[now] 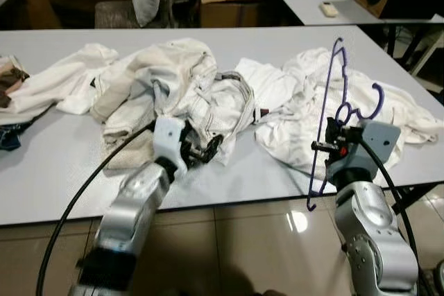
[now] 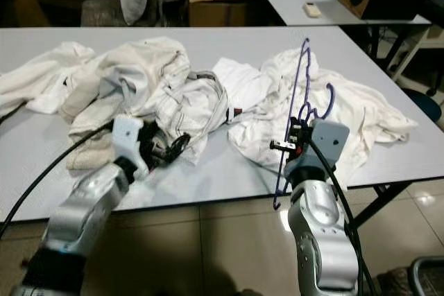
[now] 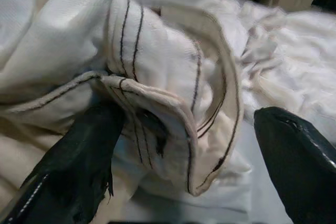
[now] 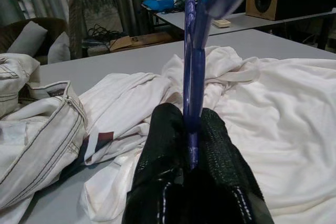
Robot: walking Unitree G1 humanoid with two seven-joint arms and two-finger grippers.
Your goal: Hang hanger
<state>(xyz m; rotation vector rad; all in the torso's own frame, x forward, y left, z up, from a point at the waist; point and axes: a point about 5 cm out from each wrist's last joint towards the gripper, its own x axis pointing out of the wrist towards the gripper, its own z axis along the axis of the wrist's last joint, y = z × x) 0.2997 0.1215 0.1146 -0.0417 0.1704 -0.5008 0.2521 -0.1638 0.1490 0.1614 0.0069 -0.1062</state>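
Hanger, purple wire, clamped upright in right gripper; left gripper, fingers apart at trouser waistband, should pinch its edge squarely before lifting.

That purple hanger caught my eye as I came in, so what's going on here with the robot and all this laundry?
The right gripper is shut on a purple hanger, holding it upright near the table's front edge, above a crumpled white shirt. The left gripper is open at the waistband of white trousers, one finger tucked under the cloth, not clamped. More pale garments lie heaped across the table. Nothing is on the hanger yet.
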